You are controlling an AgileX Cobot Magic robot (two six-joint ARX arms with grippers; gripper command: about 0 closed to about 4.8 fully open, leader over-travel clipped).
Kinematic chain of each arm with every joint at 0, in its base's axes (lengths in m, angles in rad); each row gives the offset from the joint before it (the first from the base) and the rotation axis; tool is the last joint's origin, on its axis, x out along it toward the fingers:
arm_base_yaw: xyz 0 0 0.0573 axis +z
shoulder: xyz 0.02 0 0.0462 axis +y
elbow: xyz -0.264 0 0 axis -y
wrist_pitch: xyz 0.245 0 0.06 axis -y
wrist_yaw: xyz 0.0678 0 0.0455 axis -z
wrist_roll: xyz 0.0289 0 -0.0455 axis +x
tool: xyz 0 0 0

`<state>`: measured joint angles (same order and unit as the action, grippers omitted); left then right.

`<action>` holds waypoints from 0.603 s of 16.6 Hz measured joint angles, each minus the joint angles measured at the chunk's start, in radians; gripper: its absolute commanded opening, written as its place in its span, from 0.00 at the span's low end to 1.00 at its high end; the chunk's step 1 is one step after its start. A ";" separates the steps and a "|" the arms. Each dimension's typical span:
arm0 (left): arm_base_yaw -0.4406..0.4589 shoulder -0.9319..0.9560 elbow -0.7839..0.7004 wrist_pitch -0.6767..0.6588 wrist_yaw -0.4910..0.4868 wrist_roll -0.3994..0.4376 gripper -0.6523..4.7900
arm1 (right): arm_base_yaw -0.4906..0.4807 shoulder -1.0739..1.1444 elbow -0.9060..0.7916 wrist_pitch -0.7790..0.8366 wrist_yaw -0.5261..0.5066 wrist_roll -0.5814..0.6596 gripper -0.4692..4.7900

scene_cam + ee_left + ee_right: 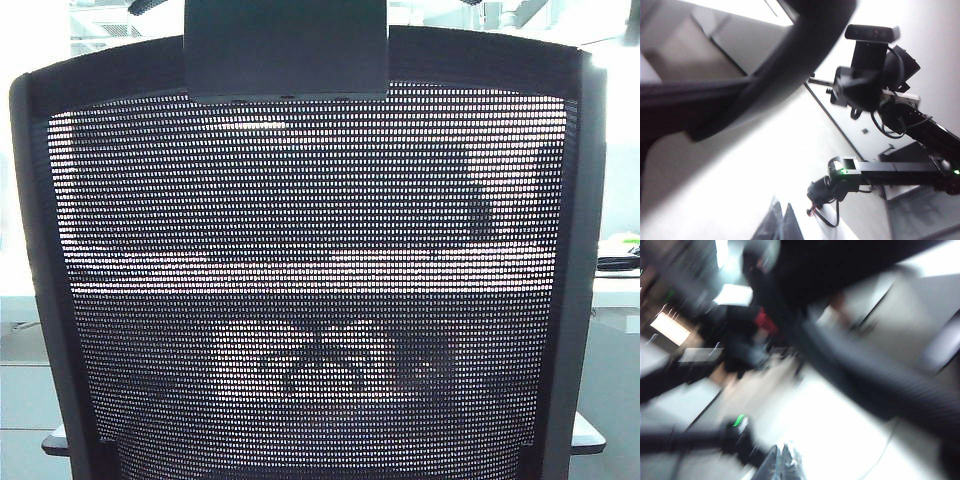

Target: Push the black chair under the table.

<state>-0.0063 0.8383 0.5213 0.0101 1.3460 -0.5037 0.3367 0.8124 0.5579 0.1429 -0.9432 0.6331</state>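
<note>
Close ahead, black chair [310,300] masking table [615,290]; both grippers' [777,225] [782,462] openings unclear.

No legible text on anything.

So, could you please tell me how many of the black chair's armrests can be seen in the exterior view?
2. One armrest pokes out at the lower left of the black chair, the other armrest at the lower right. Only their ends show; the mesh back hides the rest.
</note>
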 measured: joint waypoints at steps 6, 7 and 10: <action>-0.001 0.046 0.000 -0.218 -0.310 0.230 0.11 | 0.106 0.069 0.000 -0.078 0.165 -0.100 0.08; -0.001 0.045 0.000 -0.256 -0.414 0.230 0.11 | 0.106 0.069 0.000 -0.126 0.166 -0.121 0.08; -0.001 0.045 0.000 -0.311 -0.600 0.238 0.11 | 0.107 0.069 0.000 -0.252 0.220 -0.189 0.08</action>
<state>-0.0071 0.8837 0.5213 -0.3012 0.7456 -0.2661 0.4435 0.8818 0.5583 -0.1093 -0.7235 0.4442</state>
